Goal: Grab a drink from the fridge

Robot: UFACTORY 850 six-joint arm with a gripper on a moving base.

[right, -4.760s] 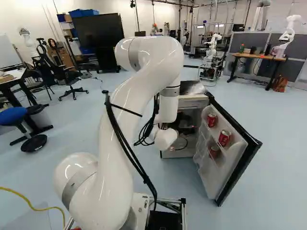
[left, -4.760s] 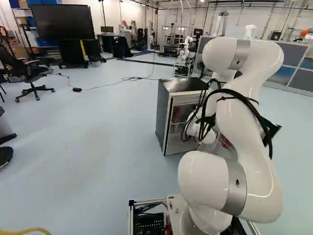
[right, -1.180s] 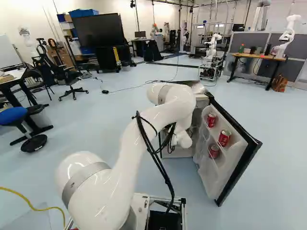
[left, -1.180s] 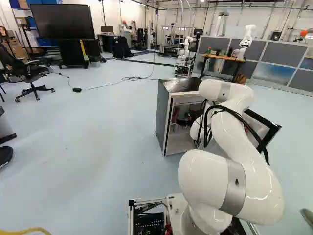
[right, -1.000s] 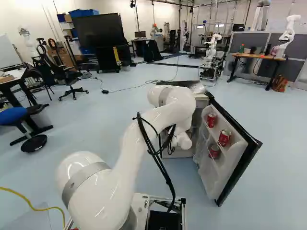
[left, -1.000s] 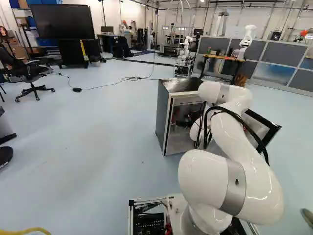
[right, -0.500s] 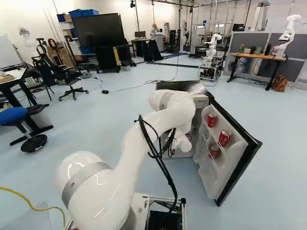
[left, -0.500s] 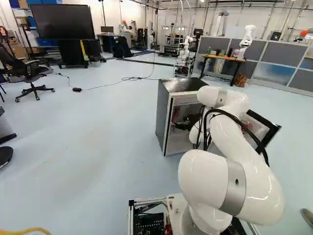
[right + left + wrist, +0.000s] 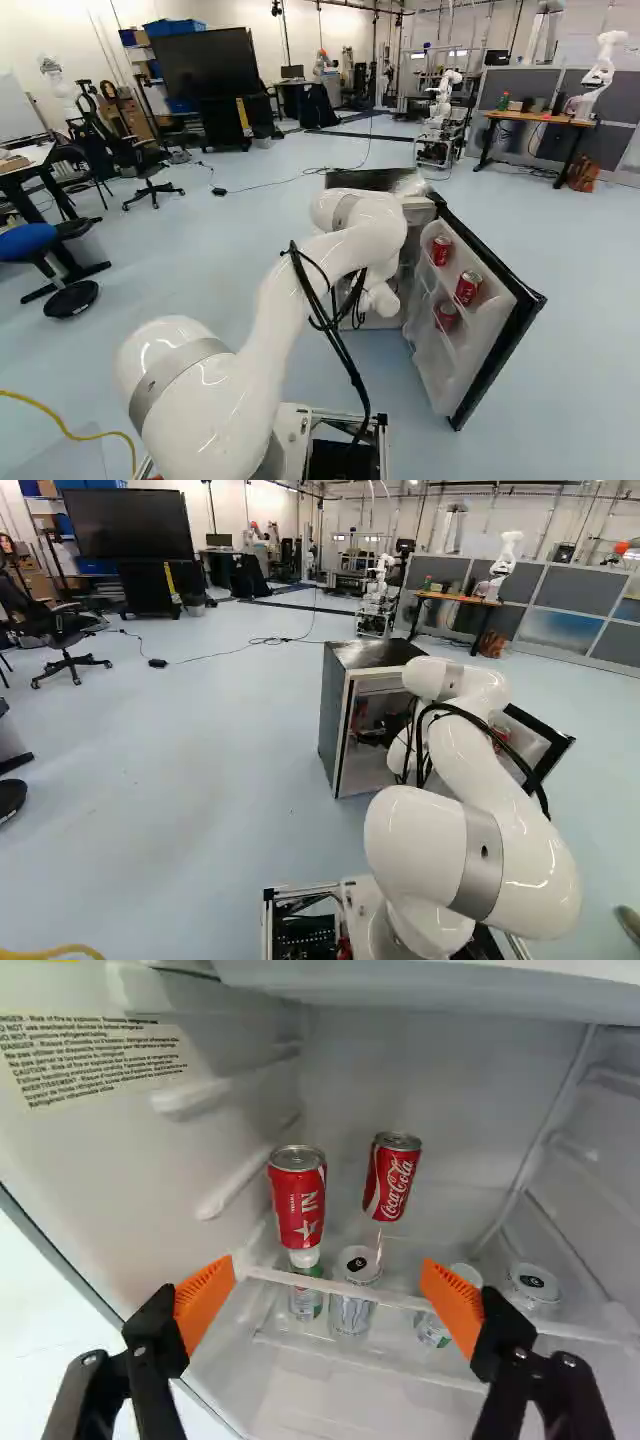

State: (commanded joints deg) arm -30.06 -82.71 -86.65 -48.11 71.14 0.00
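The gripper (image 9: 368, 736) reaches inside the fridge (image 9: 335, 720), its two fingers spread wide with nothing pinched between the orange pads (image 9: 205, 1302). One finger stands close to the labelled side wall (image 9: 75, 1140), near that wall's front edge; the other stands farther in, and a broad gap separates them. Ahead of the fingers, the front edge of the clear shelf (image 9: 400, 1301) crosses from side to side. Two red cans stand upright on this shelf: the nearer one (image 9: 298, 1205) close to the front edge, toward the labelled wall, and the farther one (image 9: 392, 1178) set back toward the rear, with room between them and above both. Both lie ahead of the gripper, within the span of its fingers and apart from the pads. Under the shelf, seen through it, are a silver can (image 9: 352, 1300), two green-and-white cans (image 9: 305, 1302), and a silver-topped can (image 9: 535, 1285) toward the opposite wall. The fridge door (image 9: 505, 345) hangs wide open beside the arm (image 9: 285, 320); its upper rack holds two red cans (image 9: 467, 288), the lower rack another (image 9: 446, 317).
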